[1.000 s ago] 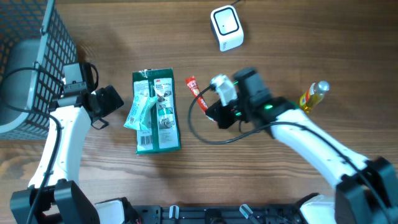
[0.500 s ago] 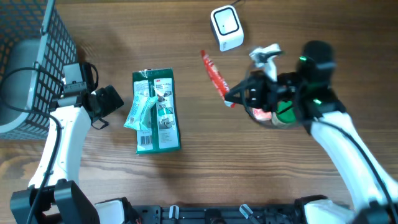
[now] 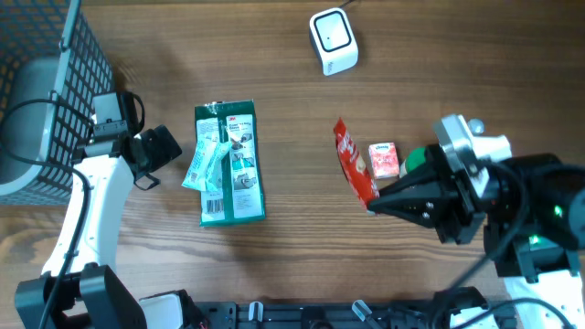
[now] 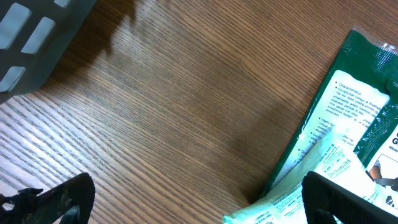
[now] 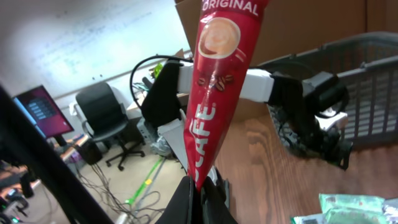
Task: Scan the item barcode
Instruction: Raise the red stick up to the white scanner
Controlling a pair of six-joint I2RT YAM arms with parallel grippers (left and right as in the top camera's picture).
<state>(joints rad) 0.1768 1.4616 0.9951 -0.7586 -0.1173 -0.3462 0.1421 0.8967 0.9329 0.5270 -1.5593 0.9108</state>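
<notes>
At right gripper (image 5: pixel 199 186): tight pinch on lower tip of red foil coffee stick sachet (image 5: pixel 214 93), well apart from white boxy scanner (image 3: pixel 332 41); sachet top cropped, barcode indiscernible. At left gripper (image 3: pixel 151 157): wide spread, nothing held, fingertips cropped, beside flat green packet (image 3: pixel 228 164).

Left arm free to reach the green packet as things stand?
Probably yes: the left gripper is open, empty and right beside the green packet, with only bare table between them.

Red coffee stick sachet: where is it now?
Overhead, right of centre: red coffee sachet pinched in the right pincer, just left of the small pink carton.
</notes>
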